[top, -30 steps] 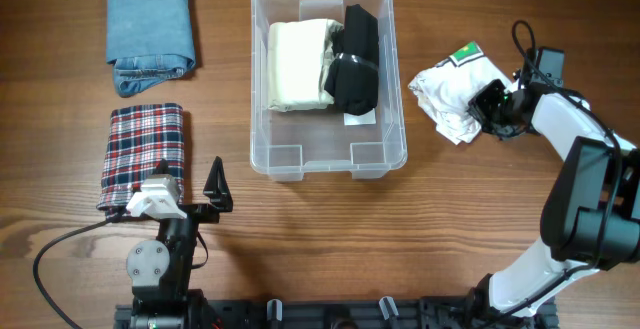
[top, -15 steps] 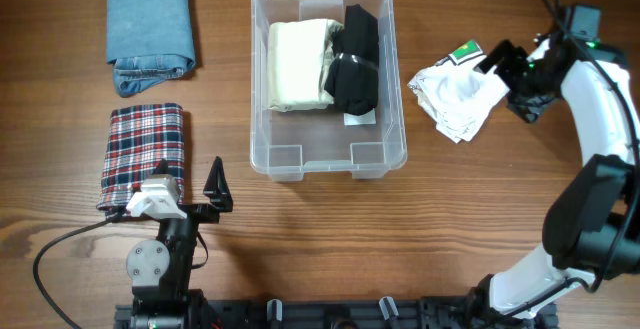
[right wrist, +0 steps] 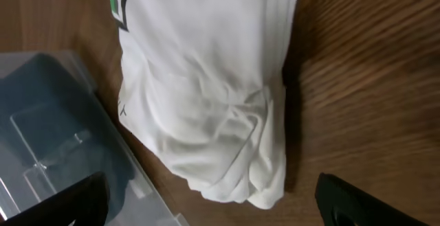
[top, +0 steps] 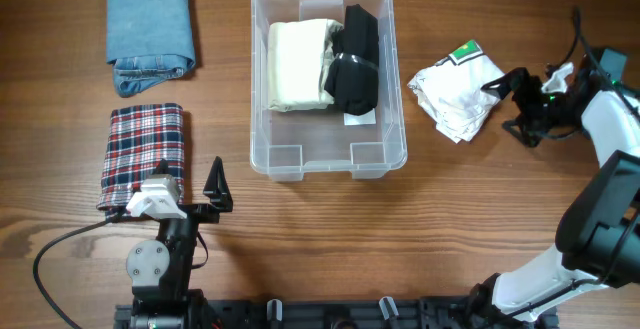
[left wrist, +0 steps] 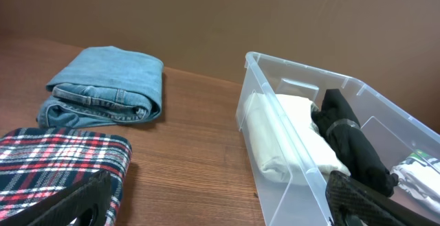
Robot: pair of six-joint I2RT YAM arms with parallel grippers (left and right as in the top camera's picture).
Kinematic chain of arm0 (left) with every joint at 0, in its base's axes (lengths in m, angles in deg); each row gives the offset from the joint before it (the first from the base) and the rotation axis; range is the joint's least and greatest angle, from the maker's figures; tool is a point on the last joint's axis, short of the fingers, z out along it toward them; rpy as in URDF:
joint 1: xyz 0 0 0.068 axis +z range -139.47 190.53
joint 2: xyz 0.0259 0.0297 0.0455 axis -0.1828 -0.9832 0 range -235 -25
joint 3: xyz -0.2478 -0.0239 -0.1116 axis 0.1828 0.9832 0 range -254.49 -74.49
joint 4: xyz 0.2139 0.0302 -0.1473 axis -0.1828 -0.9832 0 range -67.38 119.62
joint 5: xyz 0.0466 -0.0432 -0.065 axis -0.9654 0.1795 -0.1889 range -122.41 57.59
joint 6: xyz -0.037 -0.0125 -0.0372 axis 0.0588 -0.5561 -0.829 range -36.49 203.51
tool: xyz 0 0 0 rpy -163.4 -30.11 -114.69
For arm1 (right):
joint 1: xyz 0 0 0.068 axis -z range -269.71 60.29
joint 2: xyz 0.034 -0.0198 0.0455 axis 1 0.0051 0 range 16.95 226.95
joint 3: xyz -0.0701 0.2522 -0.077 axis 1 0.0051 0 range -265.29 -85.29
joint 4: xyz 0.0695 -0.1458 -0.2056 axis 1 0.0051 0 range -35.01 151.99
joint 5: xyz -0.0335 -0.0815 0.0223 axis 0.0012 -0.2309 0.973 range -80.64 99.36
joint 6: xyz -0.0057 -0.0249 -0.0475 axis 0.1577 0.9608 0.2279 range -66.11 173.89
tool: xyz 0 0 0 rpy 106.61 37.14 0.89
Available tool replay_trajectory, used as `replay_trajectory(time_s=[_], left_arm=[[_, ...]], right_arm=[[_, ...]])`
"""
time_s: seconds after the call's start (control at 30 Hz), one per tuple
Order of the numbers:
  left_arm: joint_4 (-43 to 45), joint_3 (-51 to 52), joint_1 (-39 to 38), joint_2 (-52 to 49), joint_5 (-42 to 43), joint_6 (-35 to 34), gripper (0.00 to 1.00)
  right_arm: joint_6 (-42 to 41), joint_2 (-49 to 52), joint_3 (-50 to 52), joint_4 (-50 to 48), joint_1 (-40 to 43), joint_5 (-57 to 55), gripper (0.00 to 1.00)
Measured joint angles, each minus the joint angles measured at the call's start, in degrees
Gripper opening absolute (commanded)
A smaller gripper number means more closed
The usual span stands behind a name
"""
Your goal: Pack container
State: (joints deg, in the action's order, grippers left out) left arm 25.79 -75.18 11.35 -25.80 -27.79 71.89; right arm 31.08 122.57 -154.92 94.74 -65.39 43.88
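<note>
The clear container (top: pixel 259 89) stands at the table's middle. Inside it a cream folded garment (top: pixel 297 64) lies beside a black one (top: pixel 357 57). To its right a crumpled white shirt (top: pixel 455 94) with a green tag lies on the wood. My right gripper (top: pixel 510 104) is open just right of the shirt, with nothing between its fingers. In the right wrist view the white shirt (right wrist: pixel 213 95) lies ahead of the open right gripper (right wrist: pixel 213 205), with the container (right wrist: pixel 48 137) at left. My left gripper (top: pixel 185 197) rests open at the front left, beside the plaid garment.
Folded blue jeans (top: pixel 150 34) lie at the back left and a folded plaid garment (top: pixel 143 154) lies in front of them. The left wrist view shows the jeans (left wrist: pixel 110 88), the plaid garment (left wrist: pixel 55 164) and the container's rim (left wrist: pixel 302 71).
My right gripper has opened, let go of the white shirt and drawn back to the right. The shirt stays on the table. The left arm has not moved.
</note>
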Motion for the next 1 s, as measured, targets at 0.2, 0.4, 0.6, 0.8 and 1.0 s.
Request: replay_trajectory(time_s=[0.2,0.4,0.6,0.8,1.0], left_arm=[[0.0,0.0,0.0,0.0,0.0,0.0,1.0],[0.0,0.0,0.0,0.0,0.0,0.0,1.0],[0.0,0.0,0.0,0.0,0.0,0.0,1.0],[0.0,0.0,0.0,0.0,0.0,0.0,1.0],[0.0,0.0,0.0,0.0,0.0,0.0,1.0]], right_arm=[[-2.7,0.0,4.5,-7.4,0.0,1.5,0.96],[-5.6,0.0,6.8,-12.4,-1.5,0.5,0.96],[-10.0,0.8,6.8,-15.0,-6.7,-2.6,0.96],[-10.8,1.4,6.8,-15.0,-7.0,-4.2,0.96],[-8.1,1.4,4.2,-11.3,-7.0,-3.4,0.94]])
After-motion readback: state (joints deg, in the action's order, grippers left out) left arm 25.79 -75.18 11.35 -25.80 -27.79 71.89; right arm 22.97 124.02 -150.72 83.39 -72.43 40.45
